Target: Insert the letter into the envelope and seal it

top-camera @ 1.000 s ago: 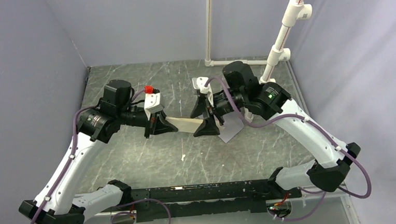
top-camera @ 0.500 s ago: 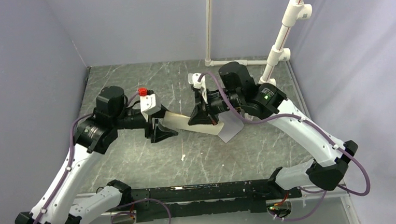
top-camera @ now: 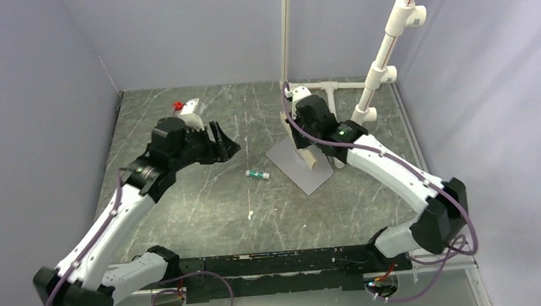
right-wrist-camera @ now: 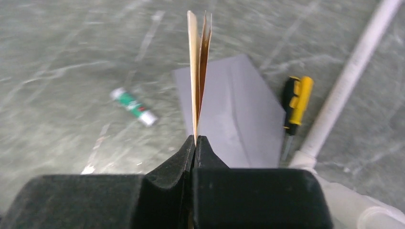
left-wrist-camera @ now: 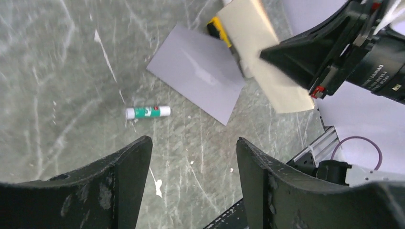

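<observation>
Right wrist: right claw (right-wrist-camera: 195, 142) pinched on the folded letter (right-wrist-camera: 197, 71), edge-up over the envelope (right-wrist-camera: 239, 114) flat on the counter (right-wrist-camera: 57, 71), left claw (left-wrist-camera: 193, 155) wide and empty at its 9 o'clock; insertion pending, I reckon the flap is already open.

Arms (top-camera: 109, 227): your links are white, joints black.
Cables (top-camera: 474, 227): purple, looped alongside.
Fingers (left-wrist-camera: 119, 191): matte black, scuffed.
Light (top-camera: 340, 129): green, behind your right gripper (right-wrist-camera: 195, 140).
</observation>
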`<state>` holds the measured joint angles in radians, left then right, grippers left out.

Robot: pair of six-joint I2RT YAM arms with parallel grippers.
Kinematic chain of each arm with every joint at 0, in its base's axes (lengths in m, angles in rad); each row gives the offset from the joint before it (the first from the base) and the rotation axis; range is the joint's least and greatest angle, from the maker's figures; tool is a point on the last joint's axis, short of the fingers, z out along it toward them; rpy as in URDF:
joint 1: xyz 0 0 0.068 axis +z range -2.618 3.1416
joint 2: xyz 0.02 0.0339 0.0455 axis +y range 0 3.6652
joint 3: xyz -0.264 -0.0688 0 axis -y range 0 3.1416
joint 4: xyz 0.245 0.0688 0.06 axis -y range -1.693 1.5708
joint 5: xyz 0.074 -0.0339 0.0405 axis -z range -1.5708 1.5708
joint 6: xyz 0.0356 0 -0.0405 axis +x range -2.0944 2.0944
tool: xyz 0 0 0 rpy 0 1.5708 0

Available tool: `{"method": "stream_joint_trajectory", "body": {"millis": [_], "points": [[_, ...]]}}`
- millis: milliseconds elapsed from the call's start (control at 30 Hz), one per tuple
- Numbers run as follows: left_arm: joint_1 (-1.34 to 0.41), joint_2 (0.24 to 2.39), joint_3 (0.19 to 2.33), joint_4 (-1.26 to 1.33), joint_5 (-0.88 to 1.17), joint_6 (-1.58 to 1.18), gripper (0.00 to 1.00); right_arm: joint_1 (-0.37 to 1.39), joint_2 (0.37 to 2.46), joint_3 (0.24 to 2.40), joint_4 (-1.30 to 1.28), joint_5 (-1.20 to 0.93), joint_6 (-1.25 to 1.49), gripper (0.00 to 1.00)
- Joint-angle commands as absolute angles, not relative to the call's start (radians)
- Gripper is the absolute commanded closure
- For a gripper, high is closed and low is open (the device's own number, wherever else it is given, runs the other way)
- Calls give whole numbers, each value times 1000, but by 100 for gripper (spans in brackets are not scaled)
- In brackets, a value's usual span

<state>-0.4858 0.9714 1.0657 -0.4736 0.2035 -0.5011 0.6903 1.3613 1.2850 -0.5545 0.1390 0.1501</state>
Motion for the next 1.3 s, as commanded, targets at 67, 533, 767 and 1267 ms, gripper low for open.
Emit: {"method": "stream_joint_trajectory", "body": {"millis": [67,533,767,1267], "points": [[-485,1178,909,-230,290,-792,32,536,1467,1201,-345,251,105,100],[-503,1546,830,44,361,-965,36,370,1736,1197,-234,-83,-17,100],[-515,1591,814,54,349,-979,38,344,1752,1148,-206,-150,-97,100],[-529,1542,784,-49,247,-960,38,329,1687,980,-93,-288,24,100]]}}
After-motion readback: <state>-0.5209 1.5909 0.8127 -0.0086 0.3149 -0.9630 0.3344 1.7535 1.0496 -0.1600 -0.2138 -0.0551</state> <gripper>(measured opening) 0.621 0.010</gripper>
